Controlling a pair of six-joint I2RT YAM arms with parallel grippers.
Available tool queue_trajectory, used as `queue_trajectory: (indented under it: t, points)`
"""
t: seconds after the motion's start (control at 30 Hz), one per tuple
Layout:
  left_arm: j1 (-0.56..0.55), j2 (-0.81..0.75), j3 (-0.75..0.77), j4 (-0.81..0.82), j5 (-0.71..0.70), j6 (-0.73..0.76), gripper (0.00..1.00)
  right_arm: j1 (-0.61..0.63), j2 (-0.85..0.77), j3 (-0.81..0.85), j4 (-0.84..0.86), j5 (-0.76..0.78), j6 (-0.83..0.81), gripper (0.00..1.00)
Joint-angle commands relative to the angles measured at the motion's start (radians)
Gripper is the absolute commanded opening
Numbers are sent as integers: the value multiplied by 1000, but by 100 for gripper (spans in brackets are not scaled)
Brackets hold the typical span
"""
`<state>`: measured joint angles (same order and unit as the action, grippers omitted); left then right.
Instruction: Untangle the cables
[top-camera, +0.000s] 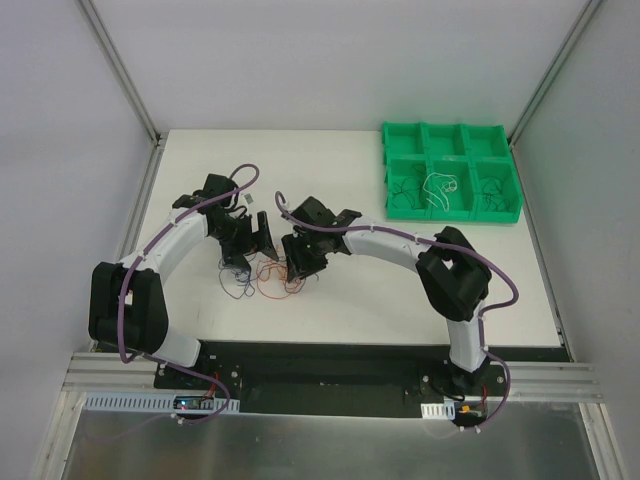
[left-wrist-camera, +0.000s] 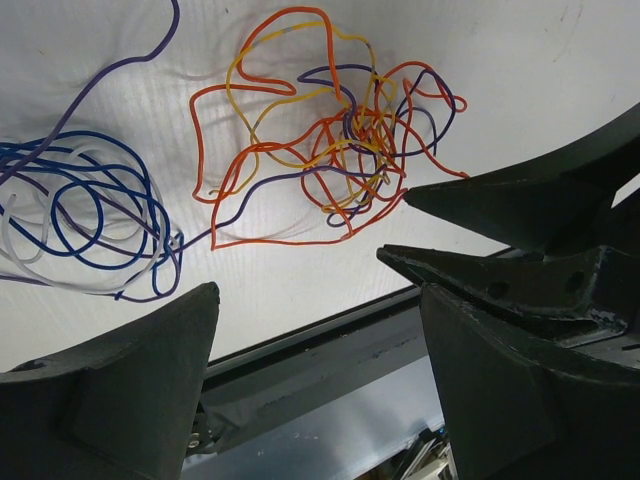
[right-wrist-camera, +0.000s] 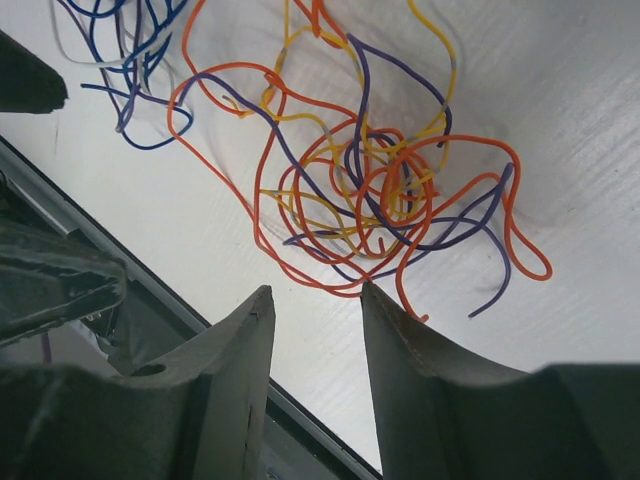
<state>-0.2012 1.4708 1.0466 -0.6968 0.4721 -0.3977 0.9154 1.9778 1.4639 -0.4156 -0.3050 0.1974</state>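
Wire this fine weighs next to nothing, bends at a touch and springs back curly, so a pinch on one outlying loop looks wiser to me than a bite into the tangled middle. The cables (top-camera: 262, 276) lie on the table (top-camera: 340, 160), well to the left of the green tray (top-camera: 452, 216) and nearer the arms: an orange, yellow and purple knot (left-wrist-camera: 340, 150) with a blue and white bundle (left-wrist-camera: 90, 205) beside it. The left gripper (left-wrist-camera: 318, 300) hangs spread wide and the right gripper (right-wrist-camera: 318, 295) partly spread, both pinching nothing. The tray's near row holds a white wire (top-camera: 438, 188) in its middle compartment and dark strands (top-camera: 405, 188) either side.
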Motion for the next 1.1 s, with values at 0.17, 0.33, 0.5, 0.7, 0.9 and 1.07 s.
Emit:
queue_trajectory:
  t: [0.17, 0.33, 0.5, 0.7, 0.9, 1.07]
  points:
    - [3, -3, 12, -12, 42, 48, 81, 5, -62, 0, -43, 67, -9, 43]
    - [3, 3, 13, -12, 53, 49, 81, 4, -47, -2, -26, 56, 8, 43]
    - [3, 3, 18, -12, 62, 54, 81, 2, -25, 1, 9, 12, 2, 42]
    - [2, 13, 15, -12, 68, 57, 81, 3, 7, 3, 63, -59, 36, 29]
    - [3, 29, 18, -9, 74, 51, 81, 2, 15, -2, 74, -49, 48, 31]
    - [3, 22, 16, -4, 62, 49, 81, 2, 35, -11, 89, -68, 65, 29]
